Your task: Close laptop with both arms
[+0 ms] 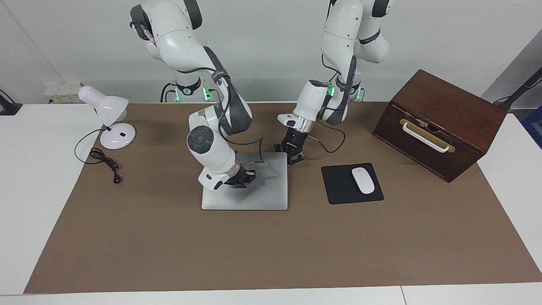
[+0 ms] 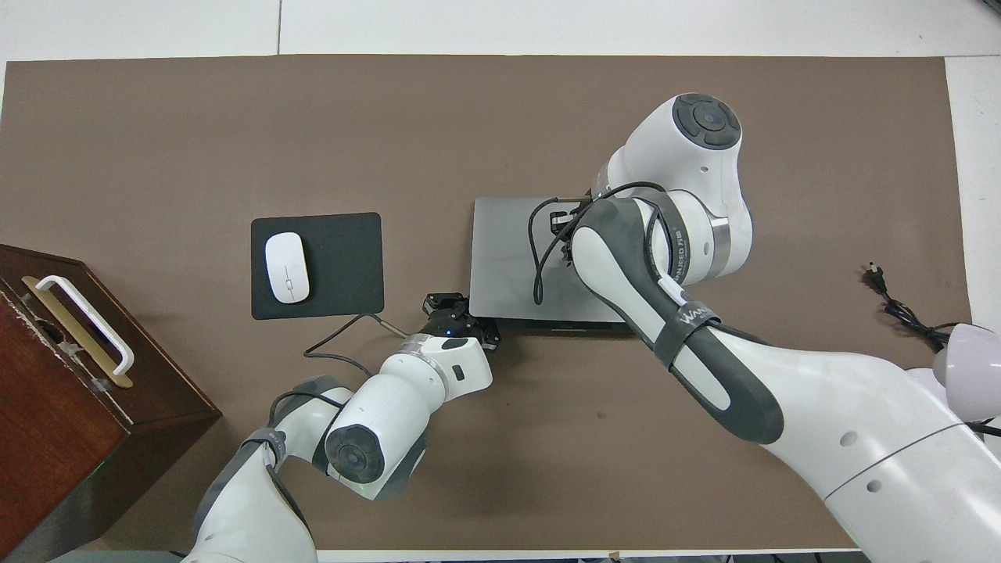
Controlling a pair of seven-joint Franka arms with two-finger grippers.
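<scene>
Laptop (image 1: 254, 192): lid down flat, lying under the right gripper (image 1: 241, 178), whose fingers are closed together. Left gripper (image 1: 295, 159), likewise closed, is set at its robot-side corner. No lettering can be read.
</scene>
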